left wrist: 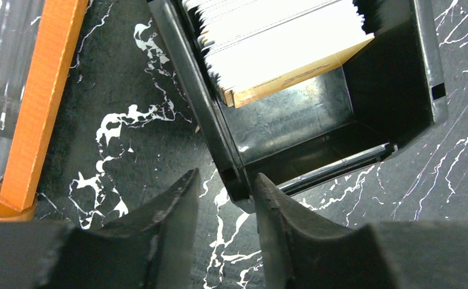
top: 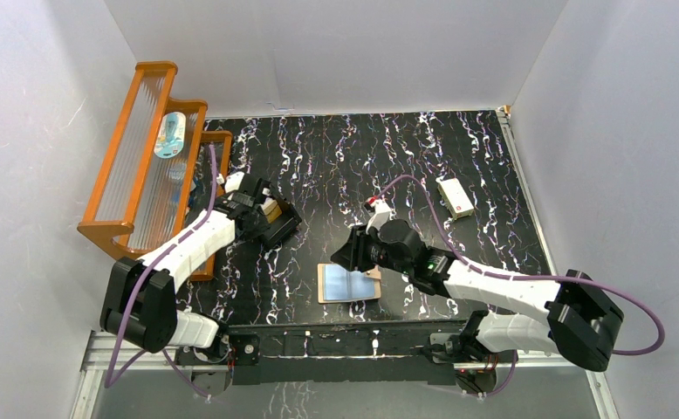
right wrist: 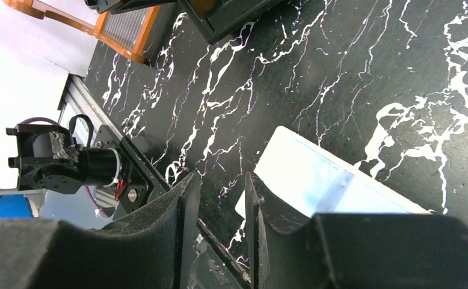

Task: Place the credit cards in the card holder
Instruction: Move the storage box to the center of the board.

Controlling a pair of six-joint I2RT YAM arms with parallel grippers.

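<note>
A stack of whitish credit cards [left wrist: 280,42], fronted by an orange-gold one, stands on edge in a black tray [left wrist: 400,90]. My left gripper [left wrist: 225,192] is open at the tray's near corner. That corner wall sits between the fingertips, close against the right one, and no card is held. The card holder [top: 349,284] lies open and flat on the table near the front edge, clear sleeves up. My right gripper [right wrist: 219,180] hovers open just beside the card holder [right wrist: 322,174]. Only bare table shows between its fingers.
An orange wooden rack [top: 144,157] with ribbed clear panels stands at the left, a flat blue-and-white package on it, right next to the tray. A white box with a red mark [top: 455,197] lies at the back right. White walls enclose the table.
</note>
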